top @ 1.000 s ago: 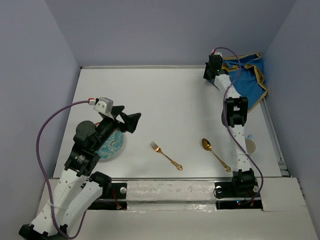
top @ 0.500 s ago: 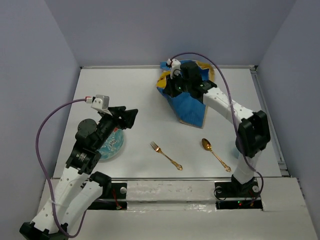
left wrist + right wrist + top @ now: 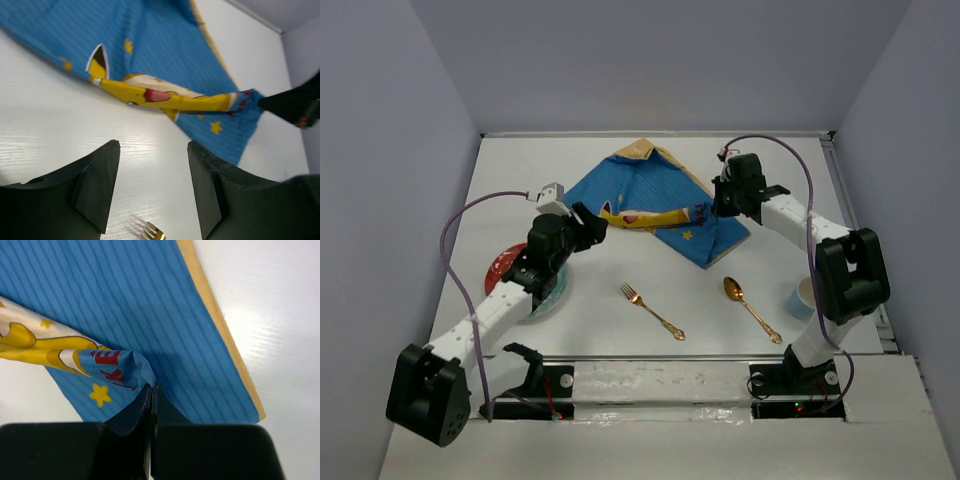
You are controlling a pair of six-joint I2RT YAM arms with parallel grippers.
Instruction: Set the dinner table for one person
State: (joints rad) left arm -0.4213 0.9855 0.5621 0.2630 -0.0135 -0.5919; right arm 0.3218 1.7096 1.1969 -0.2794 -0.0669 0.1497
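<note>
The white bench (image 3: 520, 170) fills the floor between pale purple walls (image 3: 400, 150). A blue cloth (image 3: 660, 205) with a yellow cartoon lies spread across the far middle. Closer in are a gold fork (image 3: 652, 311), a gold spoon (image 3: 752, 308) and a small blue cup (image 3: 802, 297). A teal and red plate (image 3: 498, 266) peeks out from under the left arm (image 3: 490, 315). The left gripper (image 3: 152, 150) is spread wide over bare bench beside the cloth and holds nothing. The right gripper (image 3: 151, 390) is pressed together, pinching a fold of the cloth.

The desk (image 3: 540, 170) bears a blue cloth (image 3: 650, 200) between the left jaws and the right jaws. A fork (image 3: 651, 309) and spoon (image 3: 753, 312) lie on their near side.
</note>
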